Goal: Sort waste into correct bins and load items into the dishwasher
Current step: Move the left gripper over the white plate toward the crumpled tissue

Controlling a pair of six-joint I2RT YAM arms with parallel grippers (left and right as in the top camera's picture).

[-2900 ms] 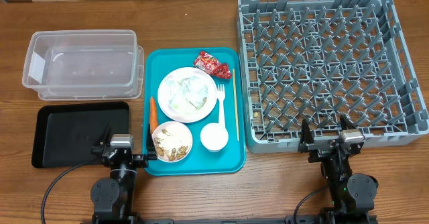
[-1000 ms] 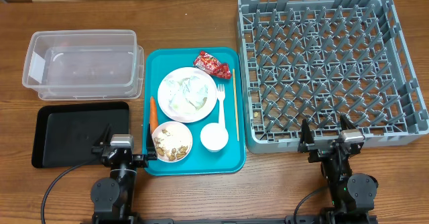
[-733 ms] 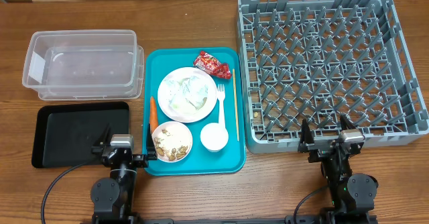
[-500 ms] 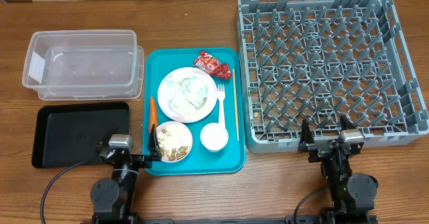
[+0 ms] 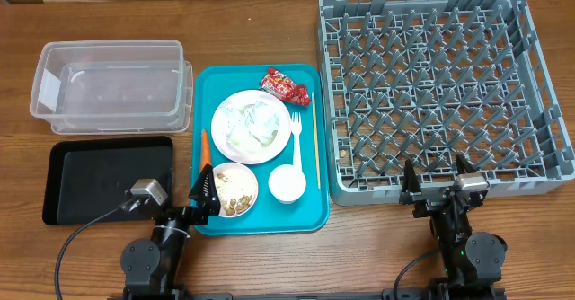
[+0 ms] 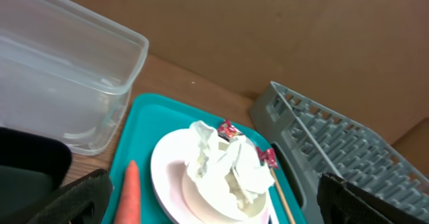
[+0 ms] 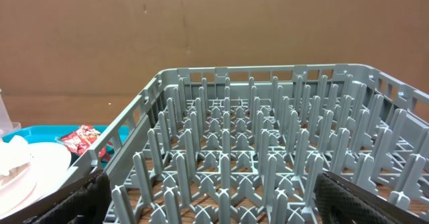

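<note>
1. both arms are released and empty: the left gripper (image 5: 203,195) is at the teal tray's (image 5: 216,80) near corner, the right gripper (image 5: 434,181) before the grey rack (image 5: 431,84).
2. on the tray lie the napkins (image 6: 224,163), heaped on a plate (image 5: 226,111), the red wrapper (image 5: 284,86) and the carrot (image 5: 206,149).
3. the napkins look soft and light; pinch a raised fold. the wrapper is probably slippery.
4. the wrapper's print is too small to read.
</note>
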